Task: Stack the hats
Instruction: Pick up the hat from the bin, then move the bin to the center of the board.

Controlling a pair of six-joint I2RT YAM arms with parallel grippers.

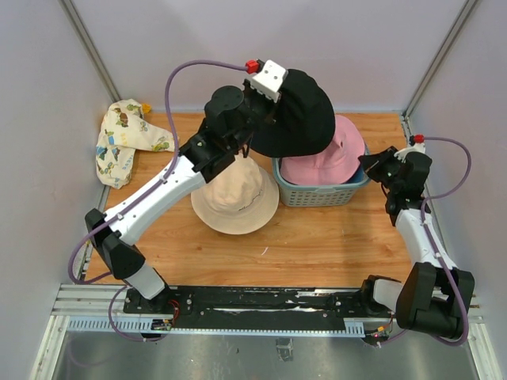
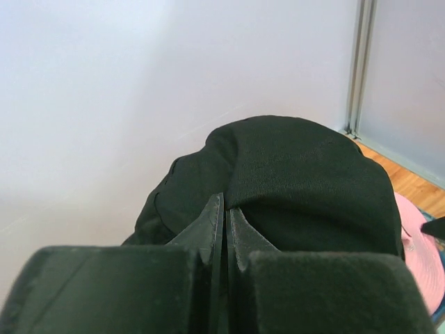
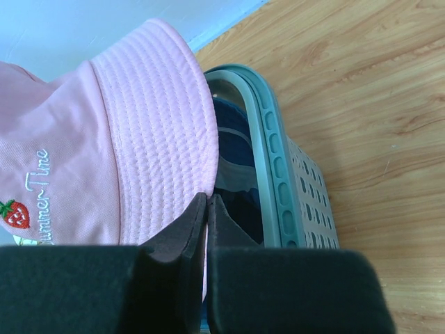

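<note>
Hanging from the left claw (image 1: 268, 107), a black hat (image 1: 301, 119) is held in the air above the back of the wooden table (image 1: 317, 237), over the left end of a grey-green basket (image 1: 317, 195). The claw's fingers (image 2: 205, 229) are clenched on a fold of the black cloth.

A pink hat (image 1: 337, 158) sits in the basket, crown up, with its brim spilling over the rim. From above, the black hat covers its left part. The right claw (image 1: 371, 165) is at the basket's right end. Its fingers (image 3: 188, 229) are pressed together at the edge of the pink brim, and it is unclear whether any cloth is caught between them.

Dark blue cloth (image 3: 233, 146) lies deeper in the basket, mostly hidden under the pink hat. The stitched strawberry and lettering on the pink hat are partly cut off.

A cream hat (image 1: 235, 199) lies flat on the table just beside the basket, its far edge under the left arm. A patterned hat (image 1: 125, 141) lies crumpled at the back left corner.
</note>
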